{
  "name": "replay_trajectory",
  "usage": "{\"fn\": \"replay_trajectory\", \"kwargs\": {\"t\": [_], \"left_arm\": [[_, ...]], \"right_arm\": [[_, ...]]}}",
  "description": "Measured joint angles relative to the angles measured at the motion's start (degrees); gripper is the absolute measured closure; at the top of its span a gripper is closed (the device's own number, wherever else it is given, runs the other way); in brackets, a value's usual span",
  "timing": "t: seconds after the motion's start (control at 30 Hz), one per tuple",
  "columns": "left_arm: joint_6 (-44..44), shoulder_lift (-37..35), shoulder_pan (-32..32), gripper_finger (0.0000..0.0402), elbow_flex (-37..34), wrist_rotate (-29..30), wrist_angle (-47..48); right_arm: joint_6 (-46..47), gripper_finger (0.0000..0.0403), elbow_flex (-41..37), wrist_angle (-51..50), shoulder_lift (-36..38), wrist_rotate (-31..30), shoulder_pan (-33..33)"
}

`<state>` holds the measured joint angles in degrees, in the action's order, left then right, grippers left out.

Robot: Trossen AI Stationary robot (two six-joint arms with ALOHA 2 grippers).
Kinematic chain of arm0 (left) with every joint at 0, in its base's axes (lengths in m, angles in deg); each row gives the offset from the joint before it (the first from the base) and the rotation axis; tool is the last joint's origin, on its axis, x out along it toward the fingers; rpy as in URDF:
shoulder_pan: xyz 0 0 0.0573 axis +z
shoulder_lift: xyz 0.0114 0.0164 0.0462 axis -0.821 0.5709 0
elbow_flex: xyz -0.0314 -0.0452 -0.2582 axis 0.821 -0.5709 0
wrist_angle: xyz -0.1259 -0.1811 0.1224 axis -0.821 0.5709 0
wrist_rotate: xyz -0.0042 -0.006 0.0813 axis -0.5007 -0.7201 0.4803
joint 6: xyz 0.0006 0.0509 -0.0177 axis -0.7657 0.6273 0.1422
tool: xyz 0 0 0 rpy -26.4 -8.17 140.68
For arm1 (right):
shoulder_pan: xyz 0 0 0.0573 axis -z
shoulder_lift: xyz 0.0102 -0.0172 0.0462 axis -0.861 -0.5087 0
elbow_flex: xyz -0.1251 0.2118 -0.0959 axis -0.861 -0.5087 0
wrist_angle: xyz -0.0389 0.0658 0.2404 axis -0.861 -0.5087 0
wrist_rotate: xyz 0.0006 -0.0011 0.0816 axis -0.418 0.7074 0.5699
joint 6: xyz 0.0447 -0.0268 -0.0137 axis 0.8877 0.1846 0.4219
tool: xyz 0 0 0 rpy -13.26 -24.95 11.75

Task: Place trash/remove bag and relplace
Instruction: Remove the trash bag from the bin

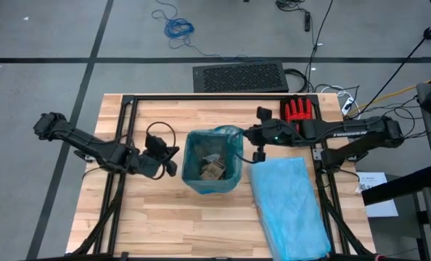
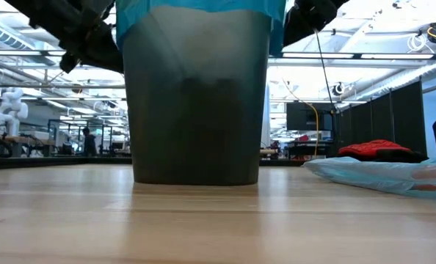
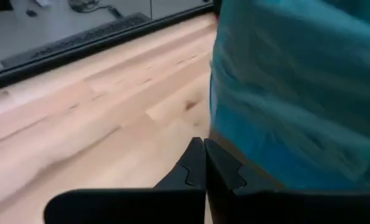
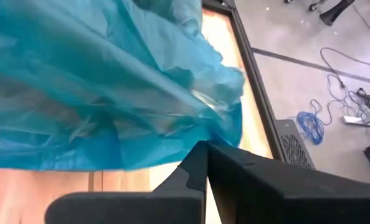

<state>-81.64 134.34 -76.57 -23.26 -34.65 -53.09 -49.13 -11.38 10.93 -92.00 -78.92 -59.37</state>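
Teal bag [image 1: 217, 139] lines the bin mid-worktop with the trash [image 1: 211, 168] inside; the left end effector sits shut and empty near its rim, the right shut on the liner, so open the left one before pinching the liner's edge.

The bin [image 1: 212, 168] with its teal bag [image 1: 230, 136] stands mid-bench, blocking the centre. The left gripper [image 1: 173, 165] sits just beside its left wall, the right gripper [image 1: 253, 135] at its far right rim. A pale blue bag [image 1: 288, 206] fills the near right corner; a red glove [image 1: 297, 110] lies at the far right edge. The bench [image 1: 157, 225] lies bare along the near left edge.
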Motion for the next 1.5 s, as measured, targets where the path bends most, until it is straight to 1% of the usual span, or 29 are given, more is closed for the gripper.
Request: {"fn": "replay_trajectory", "kwargs": {"t": [0.1, 0.23, 0.3, 0.37, 0.47, 0.57, 0.63, 0.7, 0.8, 0.87, 0.93, 1.07, 1.17, 1.27, 1.33, 1.5], "left_arm": [[-5.6, 0.0, -2.5, 0.0401, 0.0, -0.8, 2.4], [-17.0, 0.0, -6.8, 0.0401, 0.0, -3.8, 3.8], [-20.8, 0.0, -9.3, 0.0401, 0.0, -4.0, 2.8], [-23.1, 0.0, -11.7, 0.0401, 0.0, -2.8, 1.3], [-24.3, 0.2, -13.8, 0.0401, -2.9, 0.4, -6.7], [-24.8, 0.3, -14.3, 0.0401, -9.7, 0.6, -18.6], [-26.3, 0.6, -14.3, 0.0401, -15.1, 0.8, -28.9], [-26.4, 1.0, -14.3, 0.0401, -20.5, 2.5, -40.6], [-22.0, 1.7, -14.3, 0.0401, -26.3, 4.3, -59.9], [-19.1, 2.5, -14.3, 0.0401, -28.4, 4.2, -67.0], [-19.5, 3.4, -13.9, 0.0401, -29.2, 4.1, -69.2], [-24.4, 5.6, -13.1, 0.0402, -29.3, 2.2, -68.8], [-24.9, 7.4, -12.4, 0.0402, -29.3, 0.3, -69.0], [-26.1, 8.4, -11.9, 0.0398, -29.3, 0.0, -70.5], [-25.6, 8.9, -11.5, 0.0385, -29.3, -1.4, -73.0], [-20.0, 9.2, -10.7, 0.034, -29.2, -5.5, -80.3]], "right_arm": [[0.9, 0.0403, 0.0, -0.8, 1.3, 0.1, 0.0], [2.6, 0.0403, 0.0, -1.8, 2.5, 0.2, 0.0], [2.8, 0.0403, 0.0, -1.9, 2.5, 0.3, 0.0], [2.8, 0.0403, 0.0, -2.0, 2.5, 0.4, -0.2], [2.7, 0.0403, 0.0, -1.8, 2.5, 0.4, -0.2], [2.5, 0.0403, 0.0, -1.7, 2.5, 0.4, -0.2], [2.0, 0.0403, 0.0, -1.6, 2.5, 0.5, -0.2], [1.8, 0.0403, 0.0, -1.5, 2.5, 0.5, -0.2], [1.3, 0.0403, 0.0, -1.0, 2.5, 0.5, -0.2], [1.0, 0.0403, 0.0, -1.0, 2.5, 0.5, -0.2], [0.7, 0.0403, 0.0, -0.8, 2.5, 0.5, -0.2], [0.6, 0.0403, 0.0, -0.4, 2.5, 0.5, -0.2], [0.6, 0.0403, 0.0, -0.4, 2.5, 0.6, -0.2], [0.6, 0.0403, 0.0, -0.4, 2.5, 0.7, -0.2], [0.6, 0.0403, 0.0, -0.4, 2.5, 0.7, -0.2], [0.6, 0.0403, 0.0, -0.4, 2.5, 0.7, -0.2]]}}
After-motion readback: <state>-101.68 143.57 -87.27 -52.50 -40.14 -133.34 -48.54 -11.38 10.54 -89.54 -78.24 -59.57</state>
